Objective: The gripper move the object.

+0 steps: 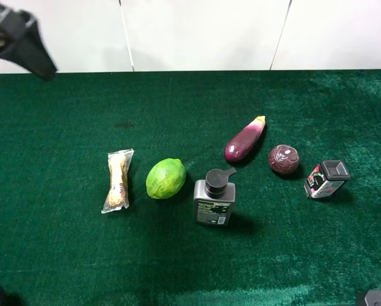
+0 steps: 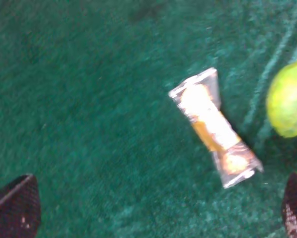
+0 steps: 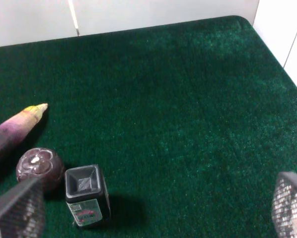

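left tool: we see our black two-fingered left tool (image 2: pixel 158 208) spread wide and empty, hanging high above the plastic-wrapped tan snack bar (image 2: pixel 214 126).
right tool: our right tool (image 3: pixel 153 203) is spread too, above the small red-black box with grey cap (image 3: pixel 86 196).
object: the flat grey bottle with black pump cap (image 1: pixel 214 197) stands mid-worktop (image 1: pixel 63 115), just beside the green lime (image 1: pixel 165 178).
step: we judge this the approach; nothing gripped.
next: we must descend over the bottle, straddle it, then close.
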Action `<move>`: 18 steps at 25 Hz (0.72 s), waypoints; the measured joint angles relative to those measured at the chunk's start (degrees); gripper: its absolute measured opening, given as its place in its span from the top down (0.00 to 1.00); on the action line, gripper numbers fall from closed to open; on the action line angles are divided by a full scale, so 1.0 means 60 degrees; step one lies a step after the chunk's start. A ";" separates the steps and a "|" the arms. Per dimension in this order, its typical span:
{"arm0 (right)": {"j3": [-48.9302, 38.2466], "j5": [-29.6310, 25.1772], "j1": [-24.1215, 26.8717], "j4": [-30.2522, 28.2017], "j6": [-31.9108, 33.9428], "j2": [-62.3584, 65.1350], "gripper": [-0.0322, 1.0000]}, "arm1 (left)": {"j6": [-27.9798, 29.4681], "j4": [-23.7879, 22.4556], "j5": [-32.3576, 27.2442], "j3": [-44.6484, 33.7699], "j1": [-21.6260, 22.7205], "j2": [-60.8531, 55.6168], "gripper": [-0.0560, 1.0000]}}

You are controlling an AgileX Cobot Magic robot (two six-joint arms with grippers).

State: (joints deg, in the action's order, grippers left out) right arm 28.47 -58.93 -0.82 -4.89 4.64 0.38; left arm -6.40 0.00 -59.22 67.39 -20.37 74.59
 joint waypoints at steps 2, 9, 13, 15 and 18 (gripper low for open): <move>0.0000 0.0000 0.0000 0.0000 0.0000 0.0000 0.30 | -0.0016 0.0000 0.0000 0.0280 -0.0436 0.0324 0.02; 0.0000 0.0000 0.0000 0.0000 0.0000 0.0000 0.30 | -0.0427 0.0000 0.0007 0.1018 -0.1844 0.1318 0.02; 0.0000 0.0000 0.0000 0.0000 0.0000 0.0000 0.30 | -0.0811 0.0000 -0.0048 0.1440 -0.2540 0.1854 0.02; 0.0000 0.0000 0.0000 0.0000 0.0000 0.0000 0.30 | -0.0978 0.0000 -0.0149 0.1663 -0.2878 0.2144 0.02; 0.0000 0.0003 0.0000 0.0000 0.0000 0.0000 0.30 | -0.1221 0.0000 -0.0294 0.2015 -0.3345 0.2608 0.02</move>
State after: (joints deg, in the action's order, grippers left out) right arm 28.47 -58.91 -0.82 -4.89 4.64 0.38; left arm -13.72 0.00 -60.98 79.48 -40.44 90.24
